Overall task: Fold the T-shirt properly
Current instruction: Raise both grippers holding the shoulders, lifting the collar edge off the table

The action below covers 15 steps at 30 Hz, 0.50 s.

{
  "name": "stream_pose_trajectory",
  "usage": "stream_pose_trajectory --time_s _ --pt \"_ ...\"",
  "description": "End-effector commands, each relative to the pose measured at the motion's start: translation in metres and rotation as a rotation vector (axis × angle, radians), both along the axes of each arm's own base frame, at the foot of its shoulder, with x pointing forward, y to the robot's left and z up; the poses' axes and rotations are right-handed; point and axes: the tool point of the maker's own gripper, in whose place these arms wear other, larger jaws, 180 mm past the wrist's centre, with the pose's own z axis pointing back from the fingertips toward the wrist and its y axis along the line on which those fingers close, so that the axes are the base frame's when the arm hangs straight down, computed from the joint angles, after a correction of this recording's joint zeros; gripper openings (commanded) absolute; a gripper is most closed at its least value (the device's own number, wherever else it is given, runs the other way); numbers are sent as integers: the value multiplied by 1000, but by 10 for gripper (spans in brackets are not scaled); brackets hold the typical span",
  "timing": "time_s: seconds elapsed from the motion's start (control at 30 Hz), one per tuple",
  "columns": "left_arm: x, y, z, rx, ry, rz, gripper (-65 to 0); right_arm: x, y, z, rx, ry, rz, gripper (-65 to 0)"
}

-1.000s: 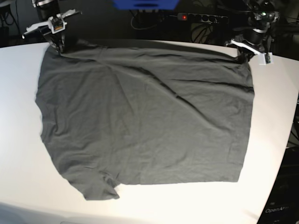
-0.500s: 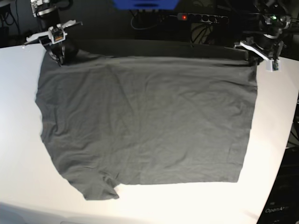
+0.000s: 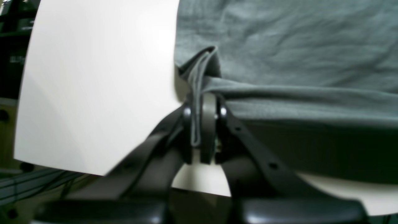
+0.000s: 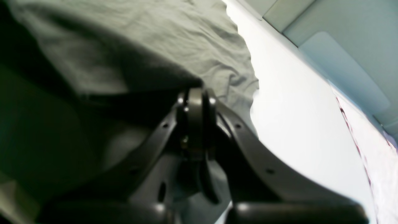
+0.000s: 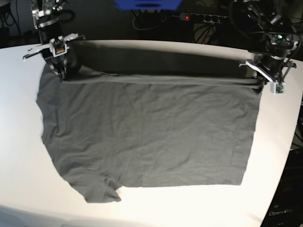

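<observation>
A white surface [image 5: 19, 156] with a curved edge fills most of the base view. Behind its far edge, in the dark, a black power strip [image 5: 204, 18] with a lit red switch lies near a blue object [image 5: 147, 4] and tangled cables [image 5: 208, 32]

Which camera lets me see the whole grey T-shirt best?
The base view: the whole wrinkled dark charcoal-grey cotton T-shirt is in view, its far edge held up over the white table. Each wrist view shows only one pinched corner and nearby cloth, at the left hand and right hand.

Plain charcoal-grey T-shirt [image 5: 147, 132] on white table [image 5: 19, 156]; black grippers.
</observation>
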Motion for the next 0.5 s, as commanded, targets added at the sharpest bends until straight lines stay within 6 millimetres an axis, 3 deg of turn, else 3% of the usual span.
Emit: stream_pose_trajectory --time_s 0.0,0.2,0.47 --pt "10 1 12 21 -46 -12 -622 5 -3 13 -8 -53 1 -646" --pt "27 -2 19 57 -58 -33 -622 15 0 16 7 -70 11 -646" --pt "53 -9 30 83 -92 -62 -622 37 28 18 169 -74 45 -646"
